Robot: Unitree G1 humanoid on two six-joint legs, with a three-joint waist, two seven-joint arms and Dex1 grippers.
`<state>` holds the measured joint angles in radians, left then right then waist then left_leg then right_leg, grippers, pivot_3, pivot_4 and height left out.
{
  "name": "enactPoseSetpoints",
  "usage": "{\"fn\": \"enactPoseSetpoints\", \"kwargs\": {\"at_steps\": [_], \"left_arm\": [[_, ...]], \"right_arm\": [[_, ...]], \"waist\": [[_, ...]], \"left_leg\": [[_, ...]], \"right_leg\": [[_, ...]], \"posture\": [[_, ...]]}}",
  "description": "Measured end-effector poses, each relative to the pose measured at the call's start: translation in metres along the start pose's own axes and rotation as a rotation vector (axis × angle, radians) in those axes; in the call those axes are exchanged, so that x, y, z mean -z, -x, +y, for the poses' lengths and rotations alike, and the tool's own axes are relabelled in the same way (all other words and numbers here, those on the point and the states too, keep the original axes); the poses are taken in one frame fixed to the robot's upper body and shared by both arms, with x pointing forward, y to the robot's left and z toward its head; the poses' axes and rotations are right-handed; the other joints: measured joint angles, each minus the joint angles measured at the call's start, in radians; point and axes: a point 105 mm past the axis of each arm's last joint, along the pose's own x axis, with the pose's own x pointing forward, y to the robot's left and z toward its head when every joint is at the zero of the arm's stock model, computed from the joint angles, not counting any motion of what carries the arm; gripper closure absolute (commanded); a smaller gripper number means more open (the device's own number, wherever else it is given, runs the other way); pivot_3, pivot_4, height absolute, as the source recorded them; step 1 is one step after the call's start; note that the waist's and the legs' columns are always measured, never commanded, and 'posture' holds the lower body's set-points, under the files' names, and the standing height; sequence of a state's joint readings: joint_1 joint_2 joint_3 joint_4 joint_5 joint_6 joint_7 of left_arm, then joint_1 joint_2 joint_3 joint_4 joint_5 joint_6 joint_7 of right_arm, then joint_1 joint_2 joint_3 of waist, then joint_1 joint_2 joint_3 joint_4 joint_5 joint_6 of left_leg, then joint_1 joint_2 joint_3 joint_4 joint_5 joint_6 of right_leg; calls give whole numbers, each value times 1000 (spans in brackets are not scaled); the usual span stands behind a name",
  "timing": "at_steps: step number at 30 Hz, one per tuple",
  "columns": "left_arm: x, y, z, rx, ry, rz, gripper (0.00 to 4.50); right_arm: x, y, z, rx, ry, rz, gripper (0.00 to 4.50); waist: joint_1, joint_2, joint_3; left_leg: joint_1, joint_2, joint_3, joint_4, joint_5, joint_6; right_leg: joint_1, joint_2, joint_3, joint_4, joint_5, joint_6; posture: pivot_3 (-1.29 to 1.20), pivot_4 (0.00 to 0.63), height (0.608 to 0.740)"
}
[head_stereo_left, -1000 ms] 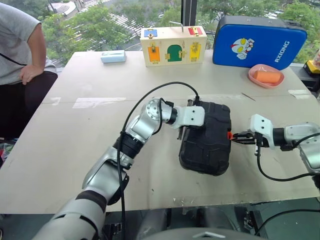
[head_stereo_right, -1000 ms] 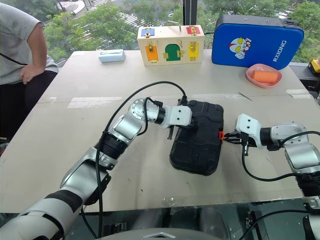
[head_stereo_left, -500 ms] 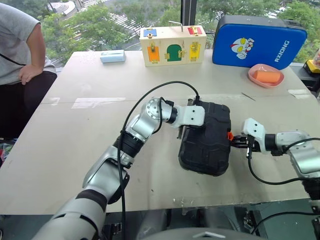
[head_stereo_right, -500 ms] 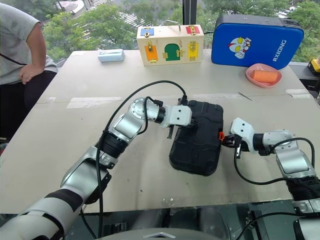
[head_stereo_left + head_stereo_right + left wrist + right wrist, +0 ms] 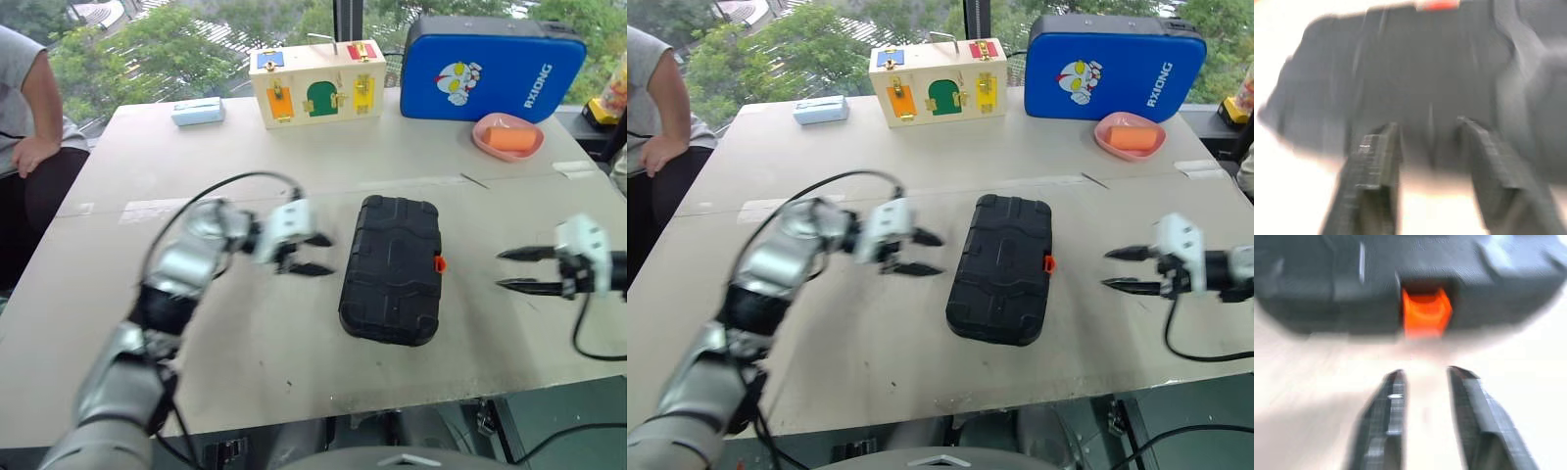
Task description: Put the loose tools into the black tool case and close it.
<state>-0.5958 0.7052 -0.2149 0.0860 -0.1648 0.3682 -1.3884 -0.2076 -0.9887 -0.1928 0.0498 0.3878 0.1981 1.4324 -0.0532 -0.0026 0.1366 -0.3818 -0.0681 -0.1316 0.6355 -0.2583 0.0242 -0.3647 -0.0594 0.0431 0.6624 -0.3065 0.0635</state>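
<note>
The black tool case (image 5: pixel 392 269) lies shut on the table, its small orange latch (image 5: pixel 440 263) on the side toward my right arm. No loose tools are in sight. My left gripper (image 5: pixel 321 256) hovers a short way off the case's left side, fingers apart and empty. On the other side my right gripper (image 5: pixel 506 270) is open and empty too, pointing at the latch from a hand's width away. In the right wrist view the latch (image 5: pixel 1426 311) sits just beyond the open fingers (image 5: pixel 1388 401).
Along the far edge stand a wooden latch box (image 5: pixel 313 83), a blue padded case (image 5: pixel 495 69), a pink dish (image 5: pixel 506 137) and a small pale blue box (image 5: pixel 198 111). A person (image 5: pixel 24 108) sits at the table's left end.
Both grippers have left the case and opened. The left one drew away to the left, the right one pulled back to the right. The head camera has also shifted.
</note>
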Motion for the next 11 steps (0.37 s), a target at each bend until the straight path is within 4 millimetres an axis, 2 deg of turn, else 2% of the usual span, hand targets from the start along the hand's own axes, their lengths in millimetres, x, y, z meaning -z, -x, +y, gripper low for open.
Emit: {"fn": "enactPoseSetpoints", "kwargs": {"at_steps": [1,2,3,4,7,8,11], "left_arm": [[7,12,-7,14,80,-6,275],[8,19,-10,18,121,-19,16],[4,32,-15,23,167,-44,0],[3,52,-18,-7,208,-52,0],[7,99,-17,-130,298,-31,0],[2,121,-19,-189,310,-40,0],[-5,121,-28,-189,286,-70,0]], "right_arm": [[-2,10,-3,5,-19,-6,1164],[-4,15,-4,-1,-29,-14,803],[-7,22,-4,-22,-49,-22,299],[-7,30,-5,-33,-75,-19,32],[-4,52,-12,10,-133,13,32],[-6,59,-15,30,-152,8,32],[-9,58,-15,18,-157,-14,32]], "waist": [[2,0,6],[9,-1,9],[18,-2,14],[22,-1,19],[28,0,21],[32,1,21],[43,2,22]], "left_leg": [[-1,0,-1,0,-1,1],[-2,0,-1,1,-1,1],[-5,0,-3,3,-1,1],[-9,0,-3,6,-1,1],[-17,-1,-2,7,2,-3],[-17,-2,-2,7,2,-4],[-17,-2,-1,7,2,-4]], "right_leg": [[0,-1,-1,0,0,0],[-2,-1,-2,0,0,0],[-3,-2,-2,0,0,0],[-5,-2,-2,1,0,0],[-13,-3,-3,1,0,0],[-13,-4,-3,0,0,0],[-12,-5,-2,0,0,0]], "posture": [[0,150,735],[0,150,735],[0,150,735],[0,150,735],[0,150,735],[0,150,735],[0,150,735]]}}
